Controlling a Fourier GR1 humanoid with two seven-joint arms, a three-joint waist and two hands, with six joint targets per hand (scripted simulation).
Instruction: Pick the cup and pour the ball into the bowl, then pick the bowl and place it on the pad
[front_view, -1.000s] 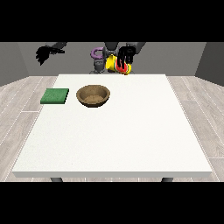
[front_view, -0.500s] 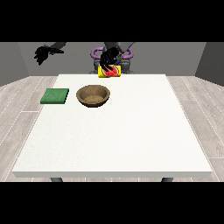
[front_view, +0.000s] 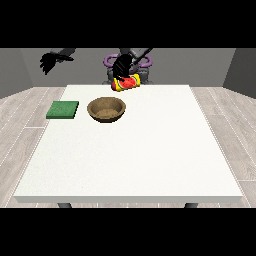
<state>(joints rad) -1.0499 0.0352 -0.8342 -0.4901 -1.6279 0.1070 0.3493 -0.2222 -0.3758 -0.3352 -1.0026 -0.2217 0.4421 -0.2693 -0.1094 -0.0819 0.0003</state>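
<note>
A yellow and red cup (front_view: 127, 82) hangs tipped on its side in the air, just behind the wooden bowl (front_view: 106, 109) and a little to its right. The black hand at the view's right (front_view: 120, 66) is curled round the cup from above. No ball shows anywhere. The bowl stands on the table's far left part, and a flat green pad (front_view: 63, 109) lies to its left. Off the table's far left corner, the hand at the view's left (front_view: 49, 61) is raised high with its fingers hanging relaxed, holding nothing.
The white table (front_view: 135, 160) stretches wide towards the camera. The robot's body with purple shoulder rings (front_view: 146, 62) stands behind the far edge. Grey plank floor lies around the table.
The hand at the view's right has carried the cup left and down towards the bowl and tipped it further onto its side. The other hand has hardly moved.
</note>
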